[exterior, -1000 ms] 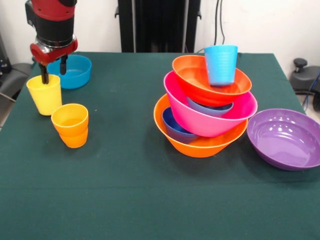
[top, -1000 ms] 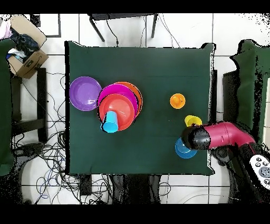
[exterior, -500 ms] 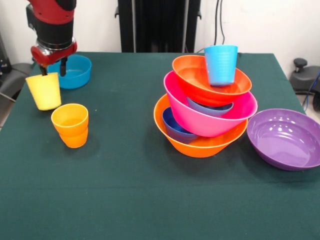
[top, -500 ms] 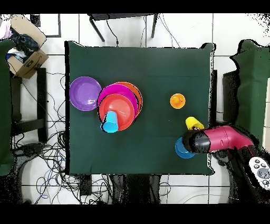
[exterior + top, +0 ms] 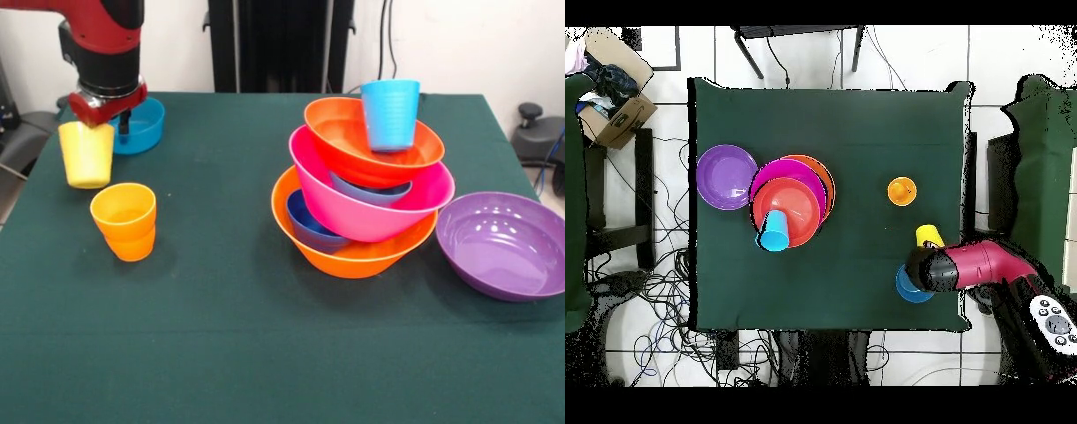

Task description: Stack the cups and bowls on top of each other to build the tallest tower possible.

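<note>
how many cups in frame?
3: yellow cup at the open claw, orange cup on the table near it, light blue cup atop the tower. None seem hidden.

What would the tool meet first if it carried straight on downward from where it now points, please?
Probably the blue bowl: the open tool seems to be over it, and the orange cup seems slightly aside, though depth is unclear.
</note>
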Controlling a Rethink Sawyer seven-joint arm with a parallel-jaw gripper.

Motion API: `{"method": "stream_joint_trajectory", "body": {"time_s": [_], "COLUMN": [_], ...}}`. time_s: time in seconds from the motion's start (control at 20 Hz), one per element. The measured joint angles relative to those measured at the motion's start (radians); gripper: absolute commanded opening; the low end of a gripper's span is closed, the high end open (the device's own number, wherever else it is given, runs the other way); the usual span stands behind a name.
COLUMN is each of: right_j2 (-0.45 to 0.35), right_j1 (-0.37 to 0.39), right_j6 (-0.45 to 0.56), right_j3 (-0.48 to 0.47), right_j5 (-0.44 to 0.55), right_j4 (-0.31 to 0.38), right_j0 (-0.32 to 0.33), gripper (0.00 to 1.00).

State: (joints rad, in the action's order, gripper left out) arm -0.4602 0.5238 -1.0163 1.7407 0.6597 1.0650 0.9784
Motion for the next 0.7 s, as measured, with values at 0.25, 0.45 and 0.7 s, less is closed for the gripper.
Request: {"method": "stream_joint_trajectory", "body": {"time_s": [0.25, 0.45, 0.7], "right_j2": [-0.002, -0.007, -0.010], "right_j1": [0.012, 0.032, 0.063], "right_j6": [0.000, 0.000, 0.000], "right_j3": [0.000, 0.000, 0.002], "right_j5": [-0.034, -0.052, -0.070], "right_j4": [-0.002, -0.010, -0.028], "right_j0": [0.000, 0.003, 0.003], "gripper": [0.00, 0.00, 0.00]}}
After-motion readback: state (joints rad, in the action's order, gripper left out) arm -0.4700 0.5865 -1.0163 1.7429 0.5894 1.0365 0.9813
